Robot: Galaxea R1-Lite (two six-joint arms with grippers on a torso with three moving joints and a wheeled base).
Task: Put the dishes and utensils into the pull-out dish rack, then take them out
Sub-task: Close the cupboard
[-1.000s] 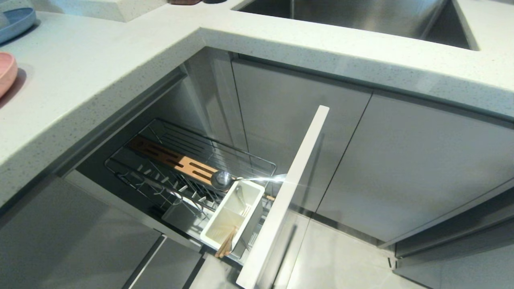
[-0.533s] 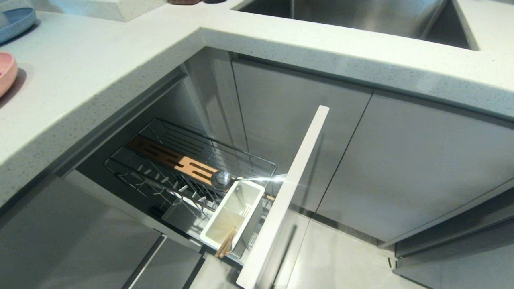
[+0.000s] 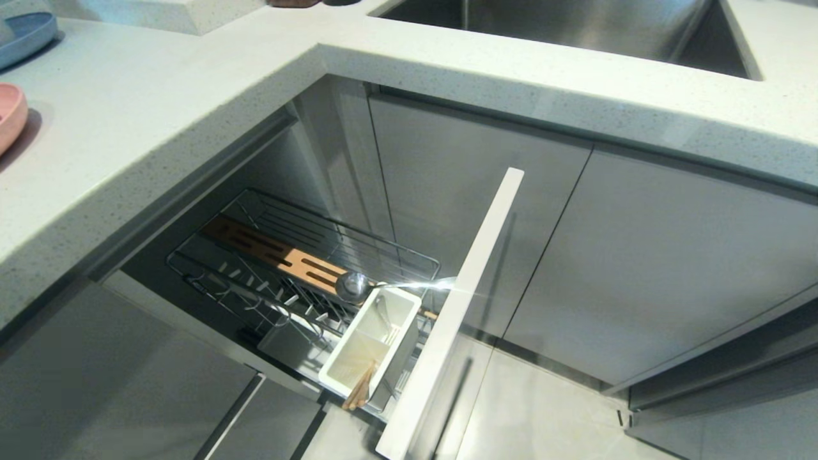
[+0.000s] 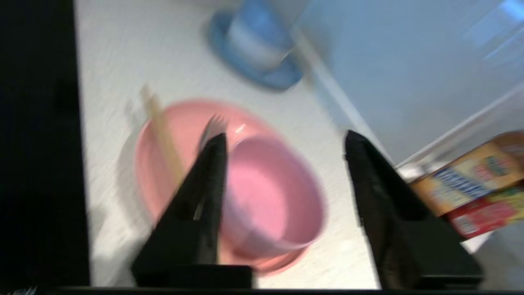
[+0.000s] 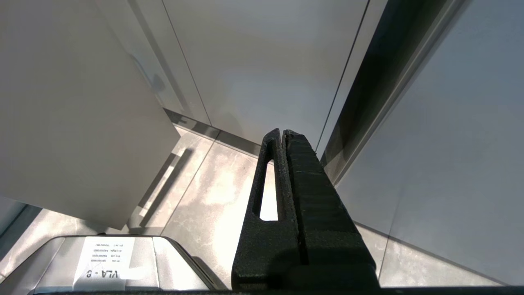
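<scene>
One pink plate [image 4: 155,164] sat on the white counter [image 4: 123,61], carrying one pink bowl [image 4: 270,196], one fork [image 4: 211,129] and at least one wooden chopstick [image 4: 161,131] laid across it. The left gripper [image 4: 284,141] hung above that plate with its two jaws spread wide and holding nothing. Beyond the plate stood one blue plate [image 4: 262,78] with stacked bowls [image 4: 254,37] on it, and off to the side lay at least two colourful boxes [image 4: 470,184]. Below the counter edge, one wire dish rack [image 3: 300,268] stood pulled out, its one wooden board [image 3: 281,255] bare of dishes, while one white caddy [image 3: 370,338] held what looked like two chopsticks [image 3: 359,388]. The right gripper [image 5: 282,133] pointed at the floor tiles [image 5: 213,196] beside the cabinet doors [image 5: 266,61], its two jaws pressed together.
</scene>
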